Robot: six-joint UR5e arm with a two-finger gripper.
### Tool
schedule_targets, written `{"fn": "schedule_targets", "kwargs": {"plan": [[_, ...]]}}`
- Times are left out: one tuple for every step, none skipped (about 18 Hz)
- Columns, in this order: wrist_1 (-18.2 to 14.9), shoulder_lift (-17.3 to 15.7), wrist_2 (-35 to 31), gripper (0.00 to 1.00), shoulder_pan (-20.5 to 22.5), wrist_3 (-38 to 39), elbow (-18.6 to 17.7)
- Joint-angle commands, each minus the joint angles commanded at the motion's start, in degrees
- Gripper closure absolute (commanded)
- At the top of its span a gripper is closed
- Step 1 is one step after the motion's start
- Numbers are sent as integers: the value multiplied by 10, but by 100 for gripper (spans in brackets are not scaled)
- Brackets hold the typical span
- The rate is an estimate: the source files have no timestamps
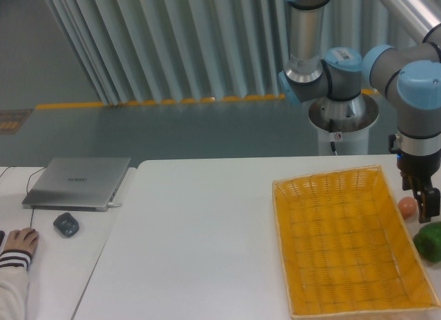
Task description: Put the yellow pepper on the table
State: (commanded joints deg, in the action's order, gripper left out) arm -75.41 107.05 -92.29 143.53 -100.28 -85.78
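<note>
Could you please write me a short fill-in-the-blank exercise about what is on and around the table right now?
1. The woven basket on the table is ____ in colour.
2. Right of the basket, beside the reddish-orange fruit, lies a ____ pepper.
3. On the adjoining desk, the laptop has its lid ____.

Missing words: yellow; green; closed

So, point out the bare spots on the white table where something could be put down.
The wide stretch of table between its left edge and the basket is bare. A thin strip behind the basket is free too. Right of the basket it is crowded: orange fruit, green pepper and the gripper.
</note>
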Motion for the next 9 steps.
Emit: {"fn": "schedule_targets", "kwargs": {"plan": [[-1,0,0,0,0,0,-1],[-1,1,0,0,0,0,-1],[-1,1,3,0,0,0,-1],[-1,1,4,0,0,-1,-1],[-1,1,4,0,0,0,-1],[-1,1,4,0,0,0,-1],[-1,1,4,0,0,-1,-1],[-1,1,4,0,0,-1,-1],[-1,1,4,0,0,-1,-1]]}}
